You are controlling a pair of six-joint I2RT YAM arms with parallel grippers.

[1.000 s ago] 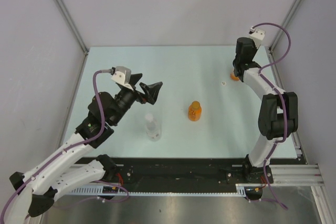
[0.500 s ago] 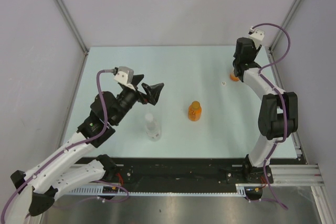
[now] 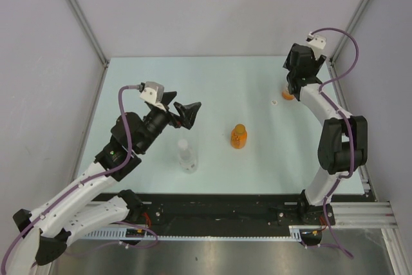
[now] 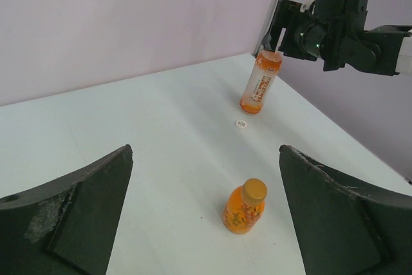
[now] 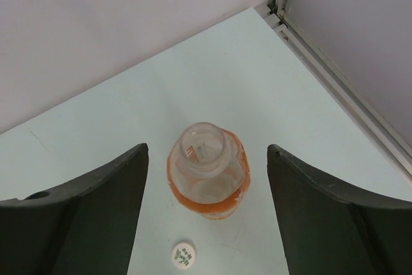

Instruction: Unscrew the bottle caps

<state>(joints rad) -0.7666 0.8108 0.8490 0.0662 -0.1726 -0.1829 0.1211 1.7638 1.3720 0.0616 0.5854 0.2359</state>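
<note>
The tall orange bottle (image 5: 207, 181) stands upright with its neck uncapped, and its white cap (image 5: 183, 254) lies flat on the table just in front of it. My right gripper (image 5: 207, 149) hovers above it, open, with a finger on each side and neither touching. From above, this bottle (image 3: 287, 94) is mostly hidden under the right gripper (image 3: 291, 85). The short orange bottle (image 4: 244, 208) carries its orange cap (image 4: 255, 189). The clear bottle (image 3: 187, 158) stands capped near my left gripper (image 3: 183, 113), which is open and holds nothing.
The table's back right corner and its metal rail (image 5: 335, 75) lie close behind the tall bottle. Grey enclosure walls (image 3: 212, 4) surround the table. My right arm (image 4: 347, 27) leans over the far right side.
My right gripper has gone from shut to open over the tall bottle, and its wrist has shifted slightly. The white cap has stayed put, and the left arm has barely moved.
</note>
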